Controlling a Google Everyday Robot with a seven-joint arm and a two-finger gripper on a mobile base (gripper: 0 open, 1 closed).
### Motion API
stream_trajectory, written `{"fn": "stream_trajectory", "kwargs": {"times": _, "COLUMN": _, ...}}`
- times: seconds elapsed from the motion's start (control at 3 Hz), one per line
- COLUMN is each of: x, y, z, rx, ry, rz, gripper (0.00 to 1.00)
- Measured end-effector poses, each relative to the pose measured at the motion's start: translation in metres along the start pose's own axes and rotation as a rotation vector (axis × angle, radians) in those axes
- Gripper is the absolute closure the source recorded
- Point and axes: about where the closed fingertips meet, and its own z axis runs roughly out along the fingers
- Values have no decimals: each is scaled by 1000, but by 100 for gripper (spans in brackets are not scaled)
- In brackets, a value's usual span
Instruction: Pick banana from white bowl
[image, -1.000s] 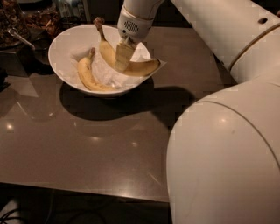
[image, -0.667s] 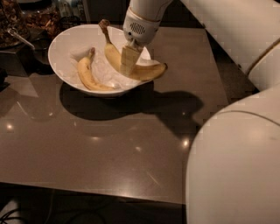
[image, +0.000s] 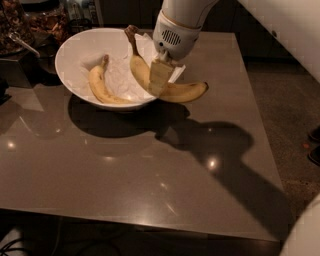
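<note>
The white bowl (image: 75, 47) stands at the far left of the table, lined with crumpled white paper. My gripper (image: 159, 80) reaches down from above and is shut on the banana (image: 185, 92), a thick bent yellow banana with a dark brown stem tip pointing up. The banana hangs lifted over the bowl's right rim, its far end sticking out past the rim over the table. A slimmer, evenly curved banana (image: 100, 87) lies inside the bowl on the left.
The brown glossy table (image: 150, 165) stretches toward the front and right. Jars and dark containers (image: 30, 20) stand behind and left of the bowl. The table's right edge drops to the floor (image: 290, 100).
The gripper has carried the lifted banana further to the right, so it now hangs over the bowl's right rim. The slim banana has stayed in the bowl.
</note>
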Motion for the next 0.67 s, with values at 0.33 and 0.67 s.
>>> {"fn": "stream_trajectory", "kwargs": {"times": 0.33, "x": 18, "y": 16, "z": -5, "rx": -9, "ry": 8, "rz": 33, "gripper": 100}}
{"fn": "stream_trajectory", "kwargs": {"times": 0.67, "x": 36, "y": 31, "z": -3, "rx": -25, "ry": 15, "rz": 77, "gripper": 100}}
